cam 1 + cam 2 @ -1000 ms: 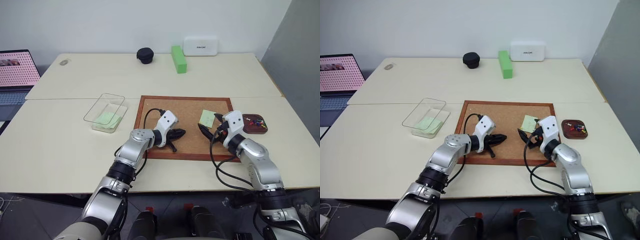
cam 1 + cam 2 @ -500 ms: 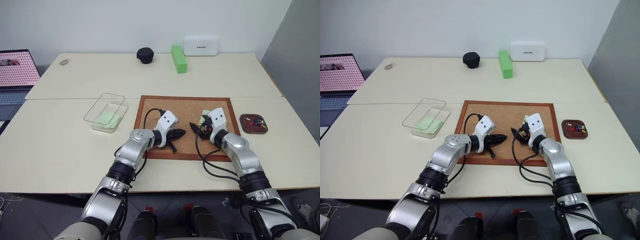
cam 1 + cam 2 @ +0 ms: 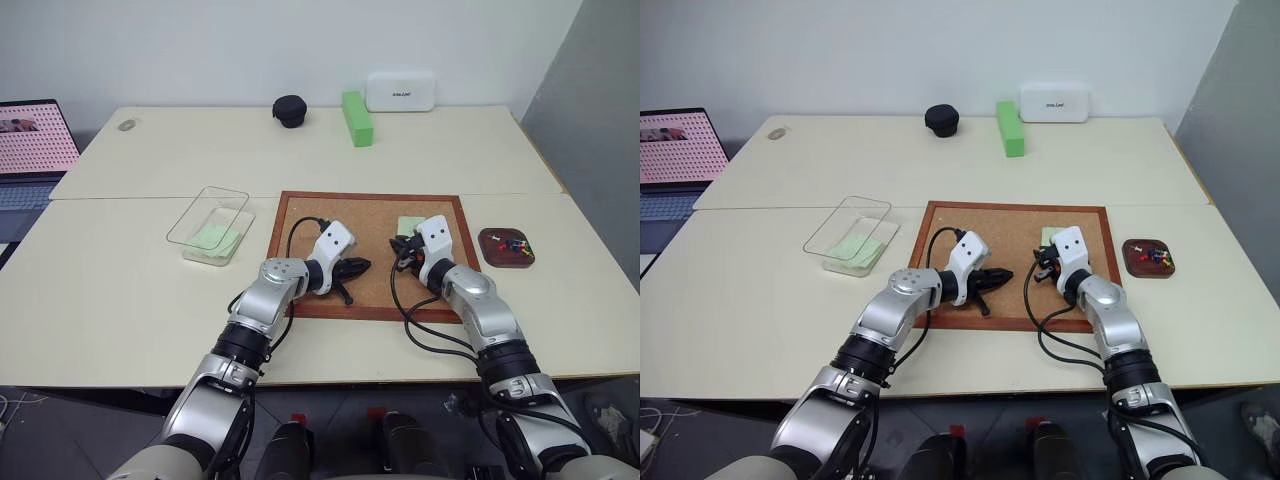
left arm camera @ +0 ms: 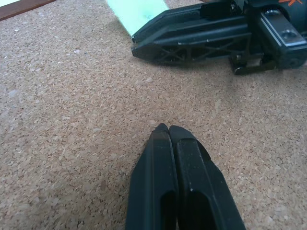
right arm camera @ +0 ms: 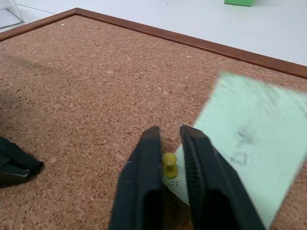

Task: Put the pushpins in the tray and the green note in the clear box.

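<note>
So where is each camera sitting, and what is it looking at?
Head views: up on the head, looking down over both arms at the cork board, tray and clear box.
Left wrist view: along the shut left gripper, facing the right gripper.
Right wrist view: along the right gripper, closing on a yellow pushpin in the green note.
Both wrist views share the note.

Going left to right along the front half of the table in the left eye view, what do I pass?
Clear box → left pincer, shut, over the cork board → right pincer, closing on a yellow pushpin → green note → tray holding pushpins.
</note>
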Available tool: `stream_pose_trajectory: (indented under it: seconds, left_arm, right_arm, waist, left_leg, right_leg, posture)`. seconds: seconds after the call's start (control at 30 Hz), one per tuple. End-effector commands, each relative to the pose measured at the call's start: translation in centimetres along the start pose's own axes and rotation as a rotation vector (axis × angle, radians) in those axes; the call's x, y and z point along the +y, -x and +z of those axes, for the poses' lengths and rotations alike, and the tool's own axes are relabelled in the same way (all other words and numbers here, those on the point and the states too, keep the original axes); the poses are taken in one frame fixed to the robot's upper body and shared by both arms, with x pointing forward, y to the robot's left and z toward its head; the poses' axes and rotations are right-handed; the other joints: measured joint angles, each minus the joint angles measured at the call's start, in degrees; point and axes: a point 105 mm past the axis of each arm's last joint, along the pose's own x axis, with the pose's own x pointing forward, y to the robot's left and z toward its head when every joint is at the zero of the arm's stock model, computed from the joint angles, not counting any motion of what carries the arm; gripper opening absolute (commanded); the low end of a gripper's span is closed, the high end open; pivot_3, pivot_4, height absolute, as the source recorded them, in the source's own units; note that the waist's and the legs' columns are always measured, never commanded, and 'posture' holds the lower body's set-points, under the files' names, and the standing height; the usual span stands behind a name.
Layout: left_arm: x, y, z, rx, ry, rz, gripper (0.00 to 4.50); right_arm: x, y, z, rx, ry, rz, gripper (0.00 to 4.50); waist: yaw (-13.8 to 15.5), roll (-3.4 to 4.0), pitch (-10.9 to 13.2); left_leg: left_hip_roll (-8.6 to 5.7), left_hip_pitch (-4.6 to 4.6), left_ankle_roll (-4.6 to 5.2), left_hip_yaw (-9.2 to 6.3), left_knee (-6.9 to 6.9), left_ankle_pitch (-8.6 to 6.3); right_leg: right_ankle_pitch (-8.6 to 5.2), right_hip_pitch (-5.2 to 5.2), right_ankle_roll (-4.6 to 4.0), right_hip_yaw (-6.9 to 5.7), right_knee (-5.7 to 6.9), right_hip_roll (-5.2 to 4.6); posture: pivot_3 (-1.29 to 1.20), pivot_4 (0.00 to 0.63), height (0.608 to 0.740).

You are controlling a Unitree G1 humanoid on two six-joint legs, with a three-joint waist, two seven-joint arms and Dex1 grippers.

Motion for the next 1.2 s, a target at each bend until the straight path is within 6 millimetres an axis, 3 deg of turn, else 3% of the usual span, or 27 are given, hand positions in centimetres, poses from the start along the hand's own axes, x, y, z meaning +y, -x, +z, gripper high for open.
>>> stream_pose_trajectory:
  seconds: [0.03, 0.2, 0.57, 0.8, 0.97, 1.2]
  left_arm:
    - [-0.7, -0.3, -2.0, 0.074, 0.031, -0.024, 0.0]
    - [-0.6, -0.3, -1.9, 0.072, 0.032, -0.024, 0.0]
    - [-0.6, -0.4, -1.9, 0.069, 0.039, -0.021, 0.0]
    - [-0.6, -0.5, -1.5, 0.053, 0.045, -0.015, 0.0]
    - [0.3, -0.2, 0.7, -0.063, 0.106, 0.022, 0.0]
    - [1.8, 1.2, 4.9, -0.243, 0.298, 0.024, 1.4]
  right_arm:
    - [-0.8, 0.4, 1.0, -0.039, 0.002, -0.032, 0.01]
    - [-0.6, 0.6, 1.2, -0.047, 0.039, -0.022, 0.01]
    - [0.1, 1.9, 6.6, -0.251, 0.178, -0.006, 0.01]
    - [-0.4, 2.2, 7.1, -0.263, 0.223, -0.03, 0.01]
    - [-0.7, 2.5, 6.1, -0.205, 0.401, -0.013, 0.01]
    - [-1.7, 3.3, 6.1, -0.189, 0.542, -0.02, 0.0]
  waist:
    - [0.0, 0.0, 0.0]
    - [0.0, 0.0, 0.0]
    - [0.0, 0.0, 0.0]
    - [0.0, 0.0, 0.0]
    - [0.1, -0.01, 0.0]
    - [-0.2, -0.09, 0.1]
  left_leg:
    - [0.0, 0.0, 0.0, 0.0, 0.0, 0.0]
    - [0.0, 0.0, 0.0, 0.0, 0.0, 0.0]
    - [0.0, -0.01, 0.0, 0.0, 0.01, 0.0]
    - [-0.01, -0.01, 0.0, 0.0, 0.01, 0.0]
    - [-0.04, -0.04, 0.0, 0.0, 0.02, 0.0]
    - [0.02, -0.06, 0.0, 0.0, 0.01, 0.0]
  right_leg:
    - [0.0, 0.0, 0.0, 0.0, 0.0, 0.0]
    - [0.0, 0.0, 0.0, 0.0, 0.0, 0.0]
    - [-0.01, -0.01, 0.02, 0.0, 0.0, 0.0]
    - [0.0, 0.0, 0.01, 0.0, -0.01, -0.01]
    - [-0.01, 0.0, 0.01, -0.01, -0.03, -0.03]
    - [-0.01, -0.07, 0.02, -0.01, -0.01, 0.02]
  posture:
    - [0.0, 0.15, 0.74]
    - [0.0, 0.15, 0.74]
    - [0.0, 0.15, 0.74]
    - [0.0, 0.15, 0.74]
    - [0.0, 0.15, 0.74]
    - [0.0, 0.15, 0.74]
